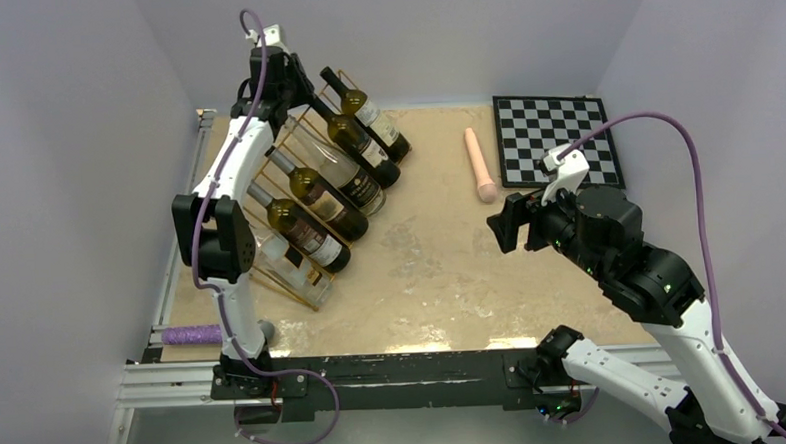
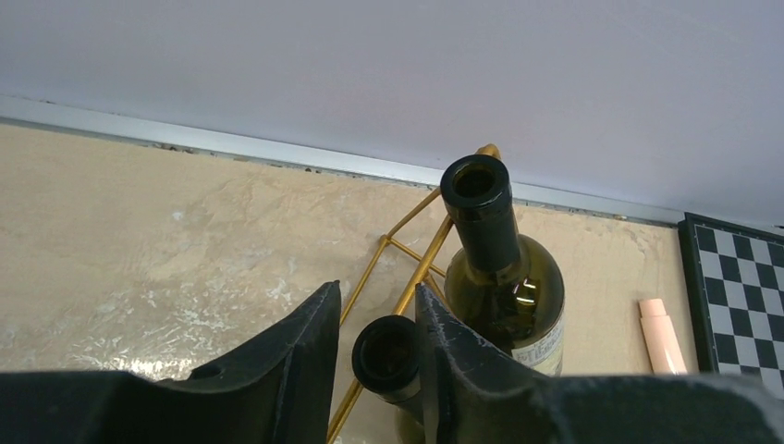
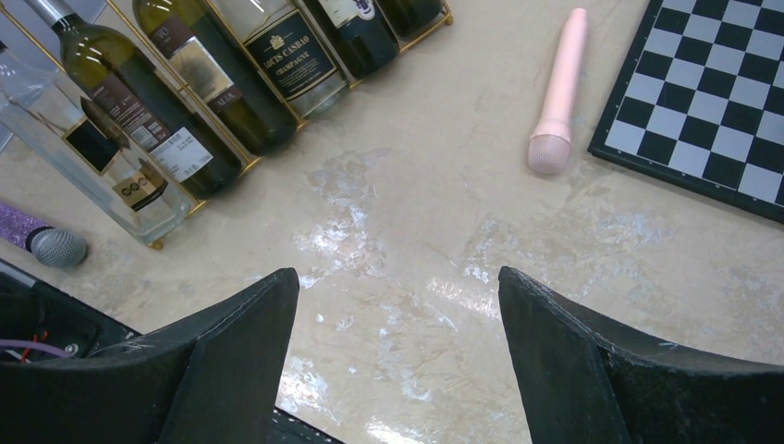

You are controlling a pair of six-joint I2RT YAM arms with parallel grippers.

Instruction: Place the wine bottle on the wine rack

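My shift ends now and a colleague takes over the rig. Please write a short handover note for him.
Left gripper: at the far top end of the wine rack. Jaws a little apart, the mouth of a wine bottle between them; I cannot tell if it is gripped.
Right gripper: jaws wide open, empty, over the table.
Done: every bottle in view lies on the rack.
Left: probably check that the bottle sits well, then draw the left arm back.
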